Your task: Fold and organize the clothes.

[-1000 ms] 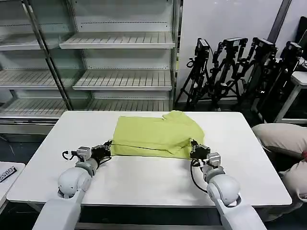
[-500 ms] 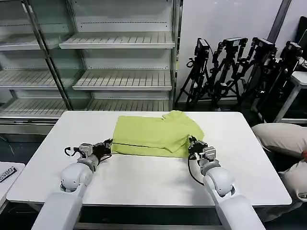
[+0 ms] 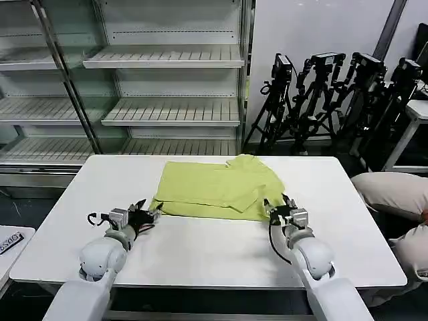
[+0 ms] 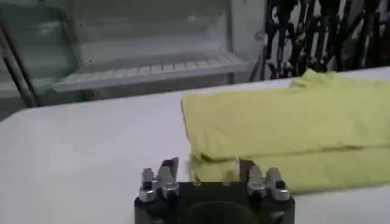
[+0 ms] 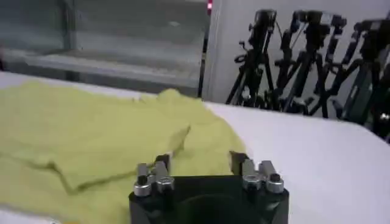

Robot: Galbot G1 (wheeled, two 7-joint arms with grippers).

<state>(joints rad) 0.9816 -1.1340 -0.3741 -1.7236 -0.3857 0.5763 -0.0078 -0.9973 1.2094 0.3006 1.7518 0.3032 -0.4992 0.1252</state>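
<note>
The clothes are one lime T-shirt (image 3: pixel 217 186), folded into a wide band on the far half of the white table (image 3: pixel 200 251). A sleeve bulges at its far right corner. My left gripper (image 3: pixel 148 212) stands open just off the shirt's near left corner, and the corner (image 4: pixel 210 164) lies beyond its spread fingers. My right gripper (image 3: pixel 279 205) is open at the near right corner, low over the table. In the right wrist view, the yellow-green cloth (image 5: pixel 91 131) fills the gap at my right gripper (image 5: pixel 200 163). In the left wrist view, my left gripper (image 4: pixel 207 167) holds nothing.
Empty metal shelves (image 3: pixel 167 87) stand behind the table. Black tripods (image 3: pixel 334 93) crowd the back right. Beige padded fabric (image 3: pixel 391 190) lies off the table's right side. The table's near half is bare white surface.
Both grippers have opened and let go of the shirt's near edge, then drawn back slightly toward me. The shirt's front edge now lies flat on the table.
</note>
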